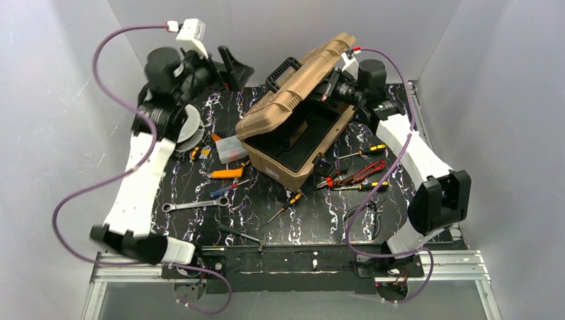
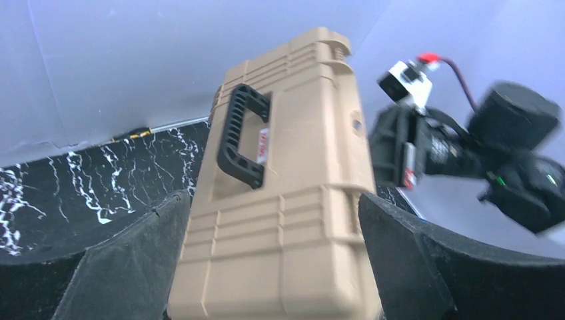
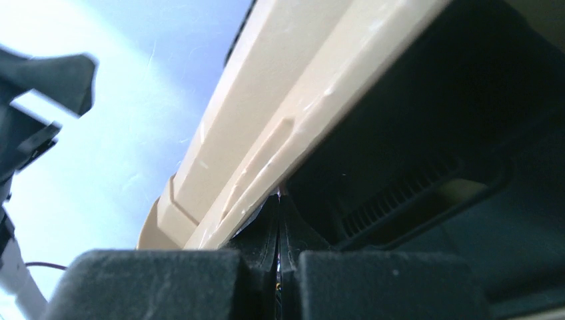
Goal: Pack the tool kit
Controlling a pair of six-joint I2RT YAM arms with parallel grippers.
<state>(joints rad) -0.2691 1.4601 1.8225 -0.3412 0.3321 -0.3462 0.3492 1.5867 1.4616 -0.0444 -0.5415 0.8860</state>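
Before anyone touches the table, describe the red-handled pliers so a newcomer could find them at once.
Start at the big tan toolbox in the middle, lid half raised. Just right of its base, the pliers lie between two screwdrivers. They alone have red handles; the screwdrivers' are orange and black.

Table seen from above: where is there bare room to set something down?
Barest is the near middle of the mat, between the small screwdriver and the black pliers. A smaller patch lies behind the clear box, left of the toolbox. Crowded: beside the red-handled pliers and around the wrench.
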